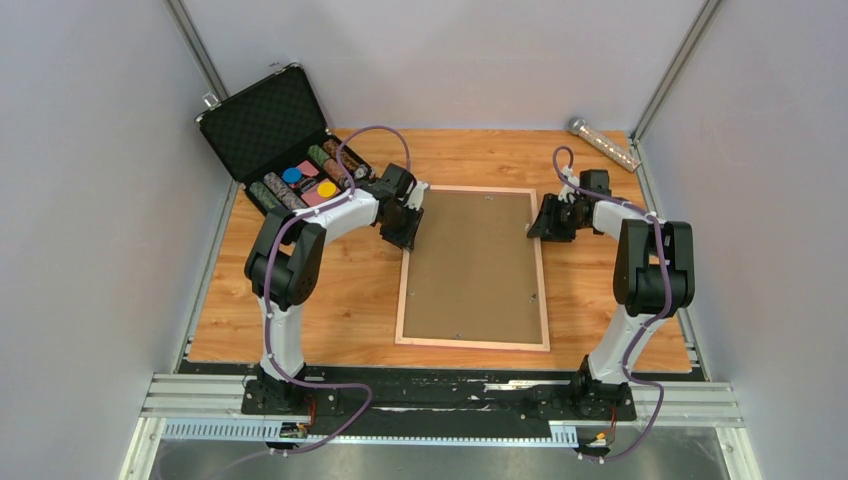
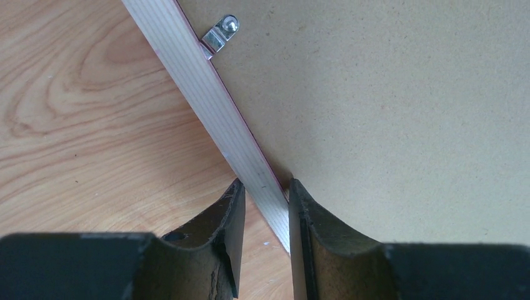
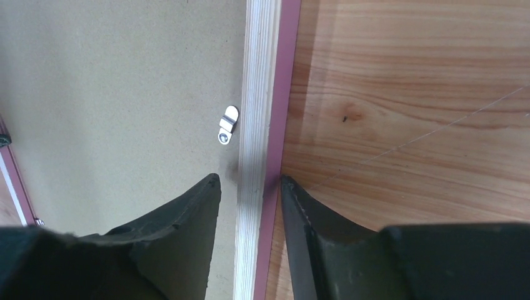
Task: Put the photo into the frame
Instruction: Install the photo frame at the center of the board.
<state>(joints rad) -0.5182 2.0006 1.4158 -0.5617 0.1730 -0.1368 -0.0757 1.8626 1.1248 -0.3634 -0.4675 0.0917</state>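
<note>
The frame [image 1: 470, 344] lies back side up in the middle of the table, with the plain brown backing board [image 1: 475, 265] set in it. The photo is hidden. My left gripper [image 1: 408, 232] sits at the frame's left rail near the far corner. In the left wrist view its fingers [image 2: 265, 187] close on the light wood rail [image 2: 206, 87], beside a metal turn clip [image 2: 222, 34]. My right gripper [image 1: 535, 228] sits at the right rail. In the right wrist view it [image 3: 249, 181] straddles the rail [image 3: 259, 75], outer finger against the pink edge, inner finger apart from it.
An open black foam-lined case [image 1: 262, 125] with coloured items stands at the back left, close behind the left arm. A silver cylinder [image 1: 603, 143] lies at the back right corner. Grey walls enclose the table on three sides.
</note>
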